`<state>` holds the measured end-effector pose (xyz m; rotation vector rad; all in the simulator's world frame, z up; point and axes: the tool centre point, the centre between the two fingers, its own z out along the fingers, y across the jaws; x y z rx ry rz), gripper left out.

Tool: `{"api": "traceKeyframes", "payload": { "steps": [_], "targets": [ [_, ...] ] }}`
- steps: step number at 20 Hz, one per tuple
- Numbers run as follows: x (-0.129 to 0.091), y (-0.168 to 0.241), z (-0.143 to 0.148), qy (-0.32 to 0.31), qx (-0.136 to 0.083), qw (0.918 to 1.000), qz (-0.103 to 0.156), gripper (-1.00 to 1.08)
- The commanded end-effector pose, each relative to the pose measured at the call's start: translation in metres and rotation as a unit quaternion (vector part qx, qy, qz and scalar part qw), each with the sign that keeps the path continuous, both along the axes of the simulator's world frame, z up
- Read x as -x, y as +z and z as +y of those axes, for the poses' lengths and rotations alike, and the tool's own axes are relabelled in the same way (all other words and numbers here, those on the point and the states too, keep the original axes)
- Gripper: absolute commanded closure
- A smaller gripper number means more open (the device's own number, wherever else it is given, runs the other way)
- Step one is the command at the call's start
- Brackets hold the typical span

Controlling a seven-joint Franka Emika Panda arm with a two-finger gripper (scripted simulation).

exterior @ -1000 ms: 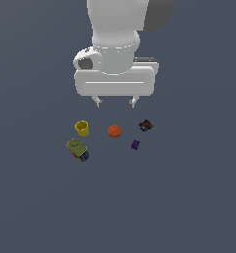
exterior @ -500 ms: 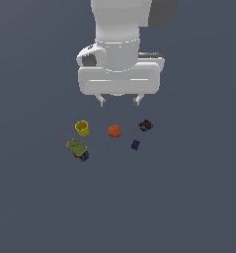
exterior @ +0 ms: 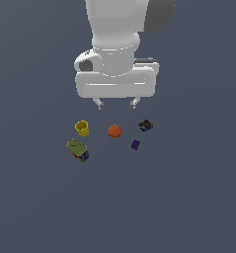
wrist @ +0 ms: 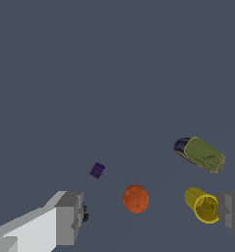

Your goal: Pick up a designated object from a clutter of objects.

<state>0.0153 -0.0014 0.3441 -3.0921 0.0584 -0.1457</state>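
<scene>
No writing, label, brand, number or sign can be read in either view. The green-and-blue box [exterior: 78, 149] [wrist: 201, 154] has a faint oval mark on its green face, too blurred to read. The dark multicoloured piece [exterior: 145, 125] shows only specks of colour.

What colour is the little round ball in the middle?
The small round ball is orange, slightly reddish. It shows best in the wrist view.
</scene>
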Motion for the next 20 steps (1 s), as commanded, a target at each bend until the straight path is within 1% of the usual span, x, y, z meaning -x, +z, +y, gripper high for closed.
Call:
{"api": "traceKeyframes", "payload": {
  "steps": [1,6,10,14,20],
  "targets": [
    [0.001,-0.012,-0.009,-0.001,0.000,1.0000,0.002,-0.92],
    [0.007,-0.046,-0.037,-0.002,0.001,1.0000,0.007,-0.92],
    [0.019,-0.084,-0.068,-0.004,0.003,0.9999,0.013,-0.92],
    [0.040,-0.128,-0.103,-0.007,0.006,0.9998,0.020,-0.92],
    [0.082,-0.188,-0.149,-0.011,0.012,0.9994,0.032,-0.92]
  ]
}}
